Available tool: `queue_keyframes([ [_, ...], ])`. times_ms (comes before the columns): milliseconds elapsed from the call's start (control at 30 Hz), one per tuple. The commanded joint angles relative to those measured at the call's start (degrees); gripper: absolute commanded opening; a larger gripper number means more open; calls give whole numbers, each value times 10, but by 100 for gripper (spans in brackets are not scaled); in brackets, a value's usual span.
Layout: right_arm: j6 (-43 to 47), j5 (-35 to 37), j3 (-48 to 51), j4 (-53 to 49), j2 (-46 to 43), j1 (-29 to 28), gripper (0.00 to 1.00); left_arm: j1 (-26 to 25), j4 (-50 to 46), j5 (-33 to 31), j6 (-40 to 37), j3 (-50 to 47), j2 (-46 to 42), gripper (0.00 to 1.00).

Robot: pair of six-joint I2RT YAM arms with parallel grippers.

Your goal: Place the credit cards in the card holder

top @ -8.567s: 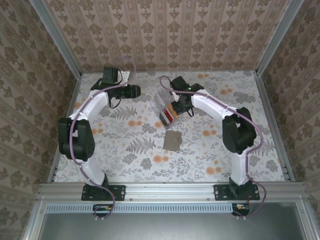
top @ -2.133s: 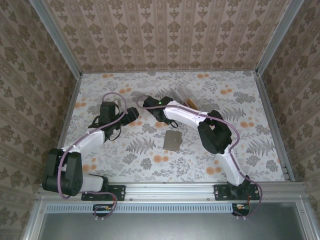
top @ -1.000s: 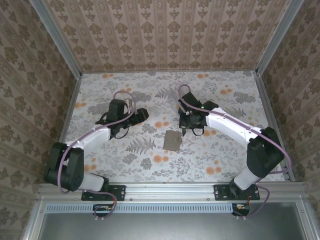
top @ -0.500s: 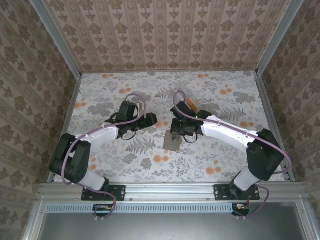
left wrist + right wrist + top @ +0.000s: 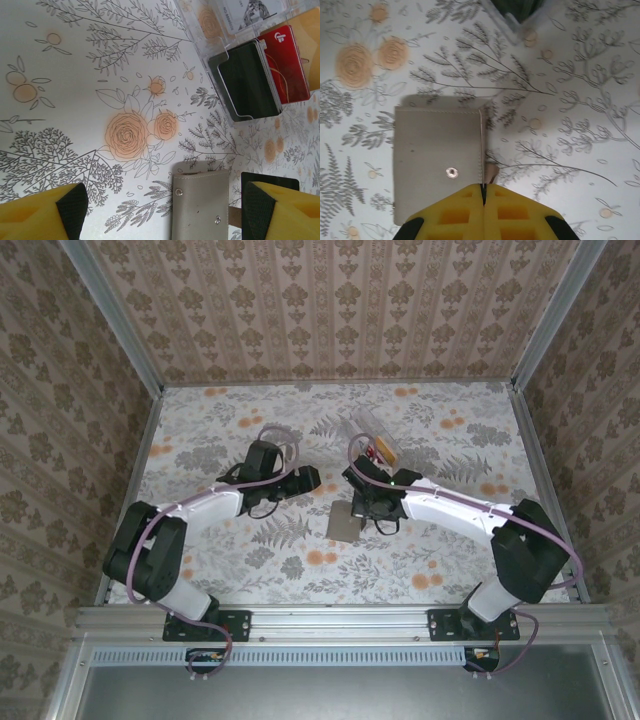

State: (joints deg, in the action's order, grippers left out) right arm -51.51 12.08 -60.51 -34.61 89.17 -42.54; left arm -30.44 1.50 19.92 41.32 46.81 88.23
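The grey-taupe card holder (image 5: 345,523) lies shut and flat on the floral table, its snap studs (image 5: 451,172) showing. My right gripper (image 5: 483,192) is shut on a thin credit card (image 5: 483,150) seen edge-on, standing upright along the holder's right edge. In the left wrist view that card looks black (image 5: 270,179). My left gripper (image 5: 164,205) hangs open just left of the holder (image 5: 200,205), nothing between its yellow fingers (image 5: 40,215). More credit cards, one black (image 5: 247,80) and one red (image 5: 285,65), stand in a clear box.
The clear plastic box (image 5: 375,445) sits behind the holder, just beyond my right gripper (image 5: 362,508). My left gripper (image 5: 305,480) is close to it on the left. Patterned walls enclose the table on three sides.
My right gripper has come from the clear box down to the holder's right edge, carrying the card. My left gripper has slid right, closer to the holder, still open.
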Motion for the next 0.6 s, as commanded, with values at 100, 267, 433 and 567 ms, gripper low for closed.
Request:
queue_keyframes([
  [100,-10,33,17,-21,-20,-1,0,-18,-26,1,-19,29,16,84],
  [267,-2,9,27,5,-4,-3,0,-26,-15,5,-9,30,32,82],
  [433,-8,4,38,29,7,-3,1,-37,-2,7,8,26,51,80],
  [567,-6,-4,47,35,9,-4,7,-46,12,13,18,21,62,77],
])
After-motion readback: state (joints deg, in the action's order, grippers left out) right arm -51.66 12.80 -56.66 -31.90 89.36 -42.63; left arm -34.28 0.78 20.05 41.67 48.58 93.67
